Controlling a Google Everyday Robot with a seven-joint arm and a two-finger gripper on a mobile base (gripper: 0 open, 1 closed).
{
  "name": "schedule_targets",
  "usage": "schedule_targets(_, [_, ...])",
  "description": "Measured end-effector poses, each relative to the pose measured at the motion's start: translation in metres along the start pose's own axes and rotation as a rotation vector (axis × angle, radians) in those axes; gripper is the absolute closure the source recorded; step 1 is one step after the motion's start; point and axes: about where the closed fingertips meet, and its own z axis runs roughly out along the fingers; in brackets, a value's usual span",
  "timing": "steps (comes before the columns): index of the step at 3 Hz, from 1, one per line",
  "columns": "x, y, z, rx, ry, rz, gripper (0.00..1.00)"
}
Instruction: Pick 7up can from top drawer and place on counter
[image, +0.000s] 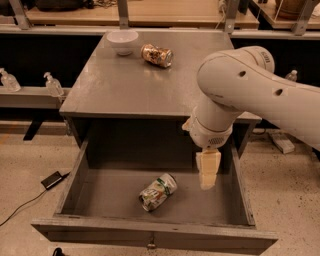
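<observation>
1 7up can (158, 191) in top drawer (150, 234); end effector (207, 181) beside it, aperture can't tell. Probably approach; next: centre over it.

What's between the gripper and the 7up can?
Only bare floor of the grey top drawer, in the camera view; the cream gripper hangs over it, right of the silver-green 7up can.

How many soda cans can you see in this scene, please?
2. The 7up can lies on its side in the open top drawer, left of the gripper hanging over it; a brown-gold can lies on the counter beside the white bowl. The arm may hide others.
</observation>
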Motion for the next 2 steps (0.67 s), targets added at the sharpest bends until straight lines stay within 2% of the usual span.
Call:
schedule_targets(1, [-0.015,0.007,0.047,-0.076,0.006,-0.132,0.0])
schedule_targets(2, [-0.036,0.021,0.131,-0.173,0.036,-0.367,0.0])
